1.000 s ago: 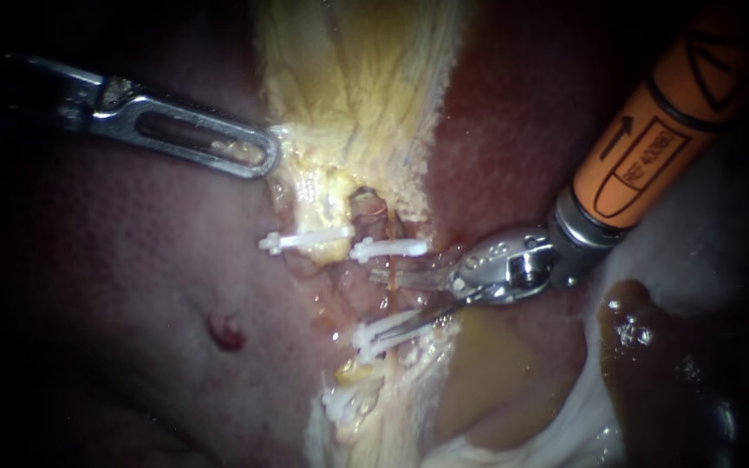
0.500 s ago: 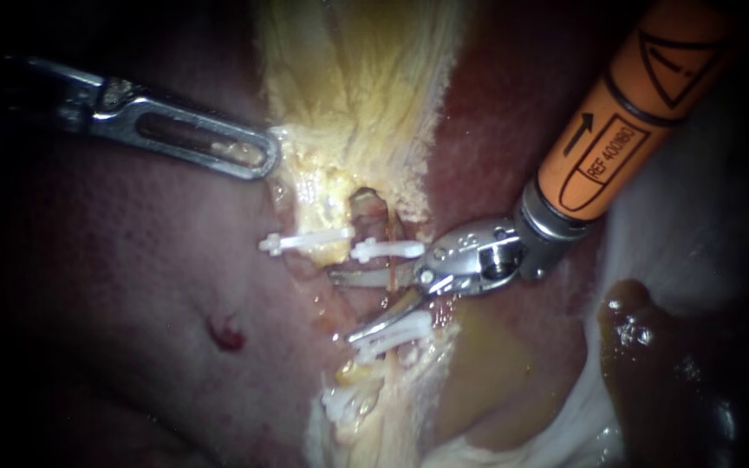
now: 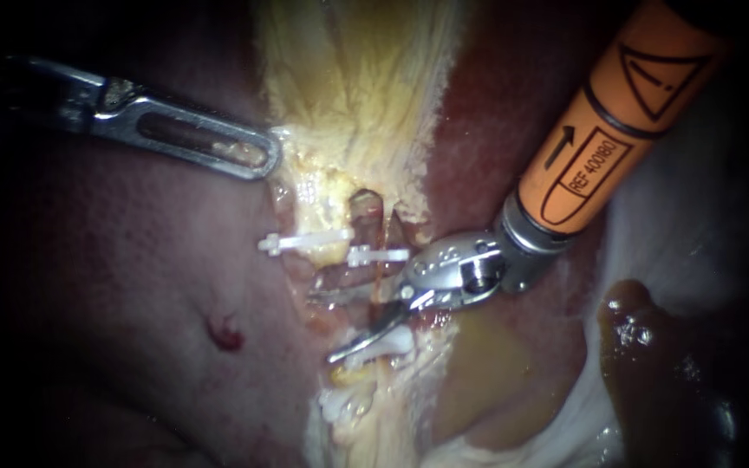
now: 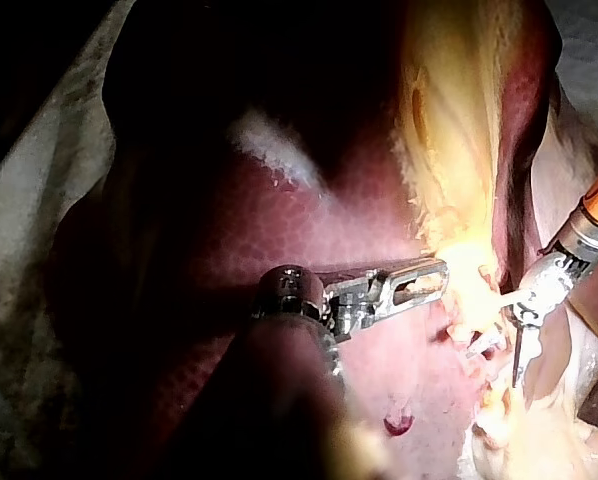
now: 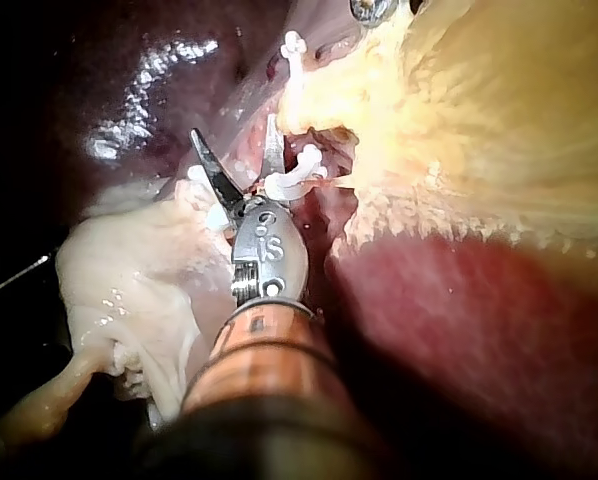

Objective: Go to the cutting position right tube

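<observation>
The right tube is a thin orange strand running between an upper white clip and lower white clips. My right instrument, on an orange shaft, has its two blades open and lying on either side of this tube between the clips. In the right wrist view the same blades stand spread next to a clip. My left instrument has its slotted jaws shut on the edge of the pale yellow tissue, up and left of the tubes. The left tube carries its own clip.
Dark red liver with a small red spot fills the left. A yellow-brown pool and a dark brown lump lie under the right shaft. Pale whitish tissue sits at the right.
My right instrument has slid leftward, and its open blades now reach across the right tube between the clips. The left instrument has kept its hold and place.
</observation>
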`<action>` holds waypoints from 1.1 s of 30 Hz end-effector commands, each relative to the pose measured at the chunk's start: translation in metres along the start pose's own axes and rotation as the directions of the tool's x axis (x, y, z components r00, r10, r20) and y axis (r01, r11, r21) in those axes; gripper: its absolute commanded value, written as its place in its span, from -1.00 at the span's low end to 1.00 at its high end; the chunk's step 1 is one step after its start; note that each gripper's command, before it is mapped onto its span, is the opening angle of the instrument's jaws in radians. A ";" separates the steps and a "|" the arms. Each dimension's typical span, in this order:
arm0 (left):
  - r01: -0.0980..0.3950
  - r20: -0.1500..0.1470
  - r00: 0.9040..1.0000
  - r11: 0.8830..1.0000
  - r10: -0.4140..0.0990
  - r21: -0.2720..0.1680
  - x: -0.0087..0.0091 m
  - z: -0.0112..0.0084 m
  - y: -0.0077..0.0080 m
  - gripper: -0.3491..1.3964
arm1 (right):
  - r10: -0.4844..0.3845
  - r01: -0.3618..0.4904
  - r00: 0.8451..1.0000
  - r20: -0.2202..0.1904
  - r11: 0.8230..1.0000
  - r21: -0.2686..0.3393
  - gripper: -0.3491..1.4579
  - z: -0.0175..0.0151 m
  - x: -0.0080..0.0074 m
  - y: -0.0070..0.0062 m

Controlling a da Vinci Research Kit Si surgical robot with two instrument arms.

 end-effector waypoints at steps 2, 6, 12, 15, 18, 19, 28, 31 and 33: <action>0.000 0.000 1.000 1.000 0.000 -0.001 0.0000 0.0000 0.0000 -1.00 | 0.012 -0.012 1.000 -0.003 1.000 -0.005 0.83 0.0001 0.0001 0.0001; 0.000 0.000 1.000 1.000 0.000 -0.001 0.0000 0.0001 0.0000 -1.00 | 0.017 -0.017 1.000 -0.015 1.000 -0.003 0.85 0.0002 0.0002 0.0001; 0.000 0.000 1.000 1.000 0.000 -0.001 0.0000 0.0001 0.0001 -1.00 | 0.021 -0.021 0.999 -0.029 1.000 0.005 0.87 -0.0001 0.0004 -0.0006; 0.000 0.000 1.000 1.000 0.000 -0.001 0.0000 0.0001 0.0001 -1.00 | 0.020 -0.019 0.999 -0.041 1.000 0.012 0.89 -0.0002 0.0007 -0.0013; 0.000 0.000 1.000 1.000 0.000 -0.001 0.0000 0.0001 0.0001 -1.00 | 0.018 -0.017 0.999 -0.046 1.000 0.020 0.89 -0.0002 0.0012 -0.0021; 0.000 0.000 1.000 1.000 0.000 -0.001 0.0000 0.0001 0.0002 -1.00 | 0.018 -0.017 0.999 -0.049 1.000 0.024 0.89 -0.0003 0.0014 -0.0024; 0.000 0.000 1.000 1.000 0.000 -0.001 0.0000 0.0001 0.0002 -1.00 | 0.017 -0.014 0.997 -0.074 0.999 0.045 0.89 -0.0007 0.0028 -0.0034; 0.000 0.000 1.000 1.000 0.000 -0.001 0.0000 0.0001 0.0002 -1.00 | 0.017 -0.014 0.997 -0.074 0.999 0.046 0.87 -0.0008 0.0028 -0.0034; 0.000 0.000 1.000 1.000 0.000 -0.001 0.0000 0.0002 0.0002 -1.00 | 0.017 -0.014 0.997 -0.073 0.999 0.046 0.87 -0.0009 0.0027 -0.0034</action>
